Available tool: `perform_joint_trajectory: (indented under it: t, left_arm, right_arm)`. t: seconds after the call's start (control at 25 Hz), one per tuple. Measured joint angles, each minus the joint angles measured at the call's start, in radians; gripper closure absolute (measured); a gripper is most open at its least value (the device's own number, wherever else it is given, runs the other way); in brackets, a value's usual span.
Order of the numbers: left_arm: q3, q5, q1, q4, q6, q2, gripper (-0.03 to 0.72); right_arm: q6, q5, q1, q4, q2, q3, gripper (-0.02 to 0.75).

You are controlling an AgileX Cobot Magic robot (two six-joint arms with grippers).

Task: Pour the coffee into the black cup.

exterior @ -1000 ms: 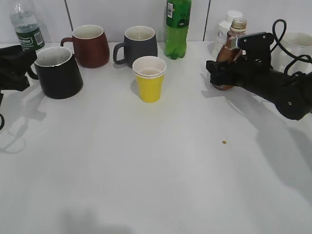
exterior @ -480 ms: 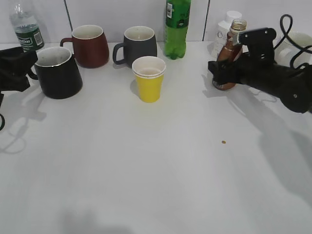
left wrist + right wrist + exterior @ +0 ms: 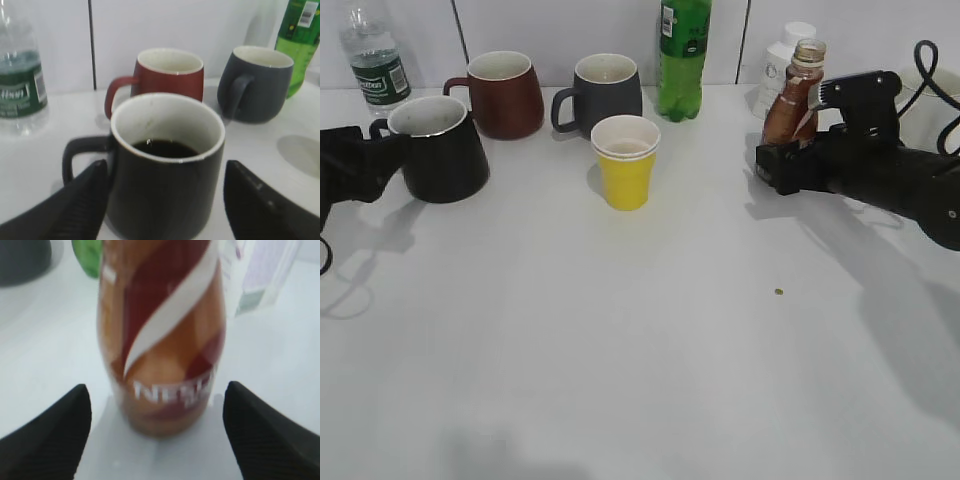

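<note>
The coffee bottle (image 3: 790, 100), small, brown and capped, stands upright at the back right. In the right wrist view its brown-and-white label (image 3: 162, 340) fills the middle. My right gripper (image 3: 782, 165) is open just in front of the bottle's base, and its fingers (image 3: 157, 390) stand apart from the bottle on both sides. The black cup (image 3: 445, 155) stands at the left and has dark liquid in it (image 3: 165, 190). My left gripper (image 3: 375, 160) is open at the cup's handle side, with a finger on either side of the cup (image 3: 165, 170).
A maroon mug (image 3: 505, 95), a dark grey mug (image 3: 608, 95) and a yellow paper cup (image 3: 627, 162) stand right of the black cup. A green soda bottle (image 3: 683, 55), a white bottle (image 3: 780, 55) and a water bottle (image 3: 375, 55) line the back wall.
My right gripper has opened wider and shifted slightly at the coffee bottle, toward the right and nearer the camera. The bottle stays upright on the table. My left gripper has shifted slightly at the black cup.
</note>
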Motion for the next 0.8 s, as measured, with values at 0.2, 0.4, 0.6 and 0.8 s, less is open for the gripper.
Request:
perform_joint_trajectory:
  t: [0.2, 0.4, 0.6, 0.8]
  left_arm:
    - [0.0, 0.141, 0.0, 0.021, -0.114, -0.057, 0.114]
    - [0.0, 0.277, 0.0, 0.099, -0.273, -0.133, 0.111]
    - [0.0, 0.384, -0.004, 0.258, -0.56, -0.209, 0.12]
    - [0.0, 0.45, -0.036, 0.435, -0.817, -0.294, 0.126]
  right_arm:
    - [0.0, 0.036, 0.0, 0.003, -0.042, 0.037, 0.095]
    - [0.0, 0.086, 0.0, 0.004, -0.088, 0.078, 0.095]
    - [0.0, 0.203, 0.0, 0.003, -0.172, 0.109, 0.102]
    - [0.005, 0.451, 0.011, -0.008, -0.3, 0.103, 0.12]
